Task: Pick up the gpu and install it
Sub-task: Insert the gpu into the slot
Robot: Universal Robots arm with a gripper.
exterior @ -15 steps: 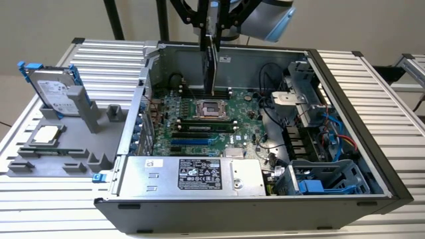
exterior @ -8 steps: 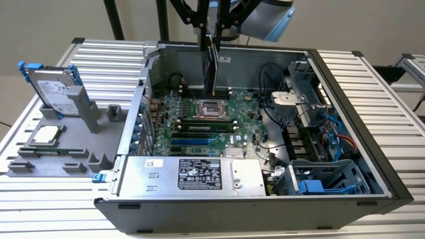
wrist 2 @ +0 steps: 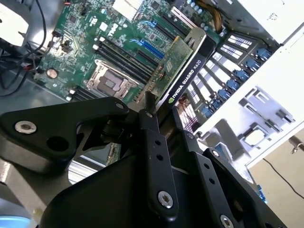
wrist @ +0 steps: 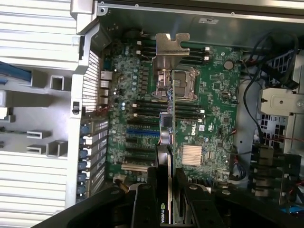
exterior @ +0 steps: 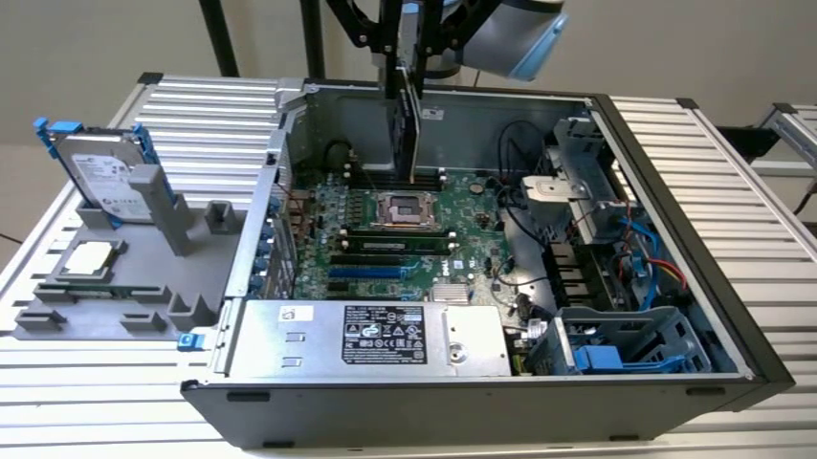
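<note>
gpu (exterior: 411,134) hangs upright above the open computer case (exterior: 715,287), and we see our gripper (exterior: 408,59) clenched on its upper end, one finger pressed on each face. In the second wrist view its green board and black cooler stick out past the fingertips (wrist 2: 149,114), silver bracket farthest from us. Below it lies the motherboard (exterior: 383,244); the card's lower edge is well above the bare processor socket (exterior: 411,207), and they do not touch. Well apart, at the exterior view's left, a grey fixture (exterior: 128,287) carries a hard drive (exterior: 102,177) and a processor chip (exterior: 90,260).
</note>
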